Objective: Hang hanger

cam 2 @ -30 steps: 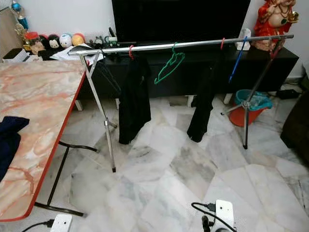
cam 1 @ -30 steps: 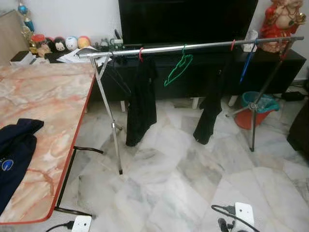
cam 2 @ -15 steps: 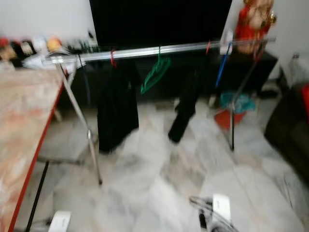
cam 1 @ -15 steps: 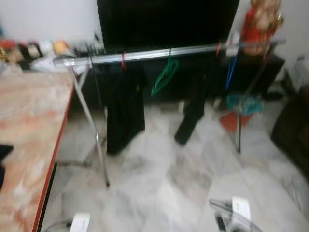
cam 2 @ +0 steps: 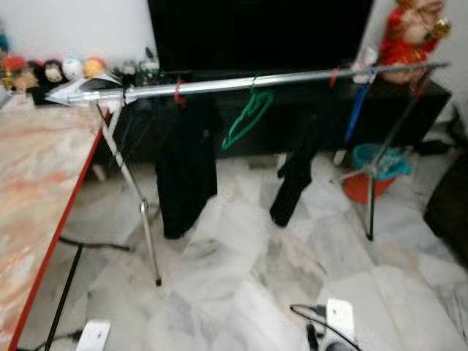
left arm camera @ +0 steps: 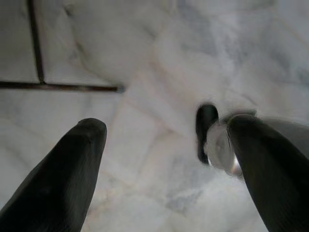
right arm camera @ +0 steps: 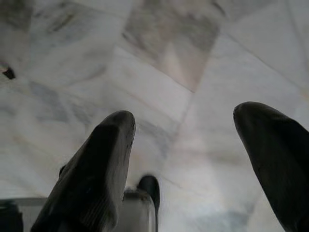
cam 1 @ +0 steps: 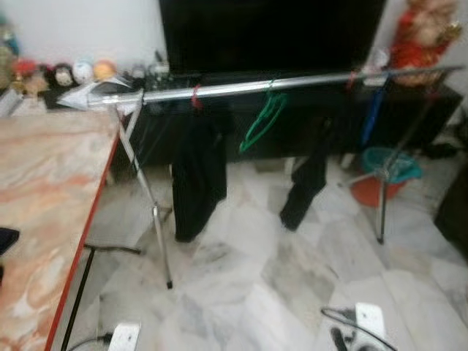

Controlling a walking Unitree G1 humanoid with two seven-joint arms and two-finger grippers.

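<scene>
Slightly blurred head views of a silver clothes rail [cam 1: 292,82] spanning the marble floor [cam 1: 263,278] on crossed metal legs, in front of a dark TV cabinet [cam 2: 292,110]. Green hanger [cam 1: 262,121] hooked on the rail near its middle, tilted and bare. To its left a red hanger hook [cam 1: 196,96] carrying a black garment [cam 1: 197,175]; to its right a second black garment [cam 1: 311,179] hanging down, almost touching the floor. Further right a blue hanger [cam 1: 373,113] near a red hook at the rail's far end. Teal and red bucket [cam 1: 384,172] standing on the floor by the right-hand legs. Marble-patterned table [cam 1: 44,212] with a red edge along the left, a dark cloth [cam 1: 6,241] at its near left edge. Small figurines [cam 1: 69,73] lined up on the cabinet's left end, red statue [cam 1: 424,33] on its right end.

Left gripper [left arm camera: 164,159] pointed down at the floor, jaws released and spread wide, nothing between them. Right gripper [right arm camera: 186,145] likewise aimed at the floor tiles, jaws parted and empty.
</scene>
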